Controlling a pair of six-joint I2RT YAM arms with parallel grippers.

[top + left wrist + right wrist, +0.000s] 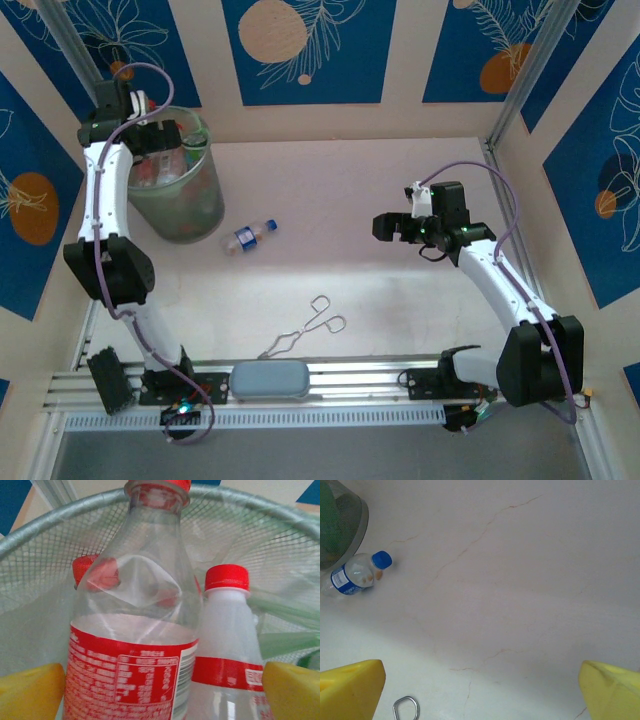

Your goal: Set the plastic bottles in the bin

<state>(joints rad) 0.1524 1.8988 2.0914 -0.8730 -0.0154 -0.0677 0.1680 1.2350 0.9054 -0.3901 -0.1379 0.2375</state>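
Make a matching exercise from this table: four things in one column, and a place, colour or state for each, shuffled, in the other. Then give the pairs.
Column one
1 blue-labelled bottle
2 tongs
3 bin
4 pad

Column two
A holds red-capped bottles
B grey-blue
C lying on its side beside the bin
D silvery metal

Pairs: 1-C, 2-D, 3-A, 4-B

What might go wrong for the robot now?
The blue bottle lies on its side beside the bin, so it may roll away when grabbed. Red-capped bottles stand tall inside the open left gripper; lifting away might snag one.
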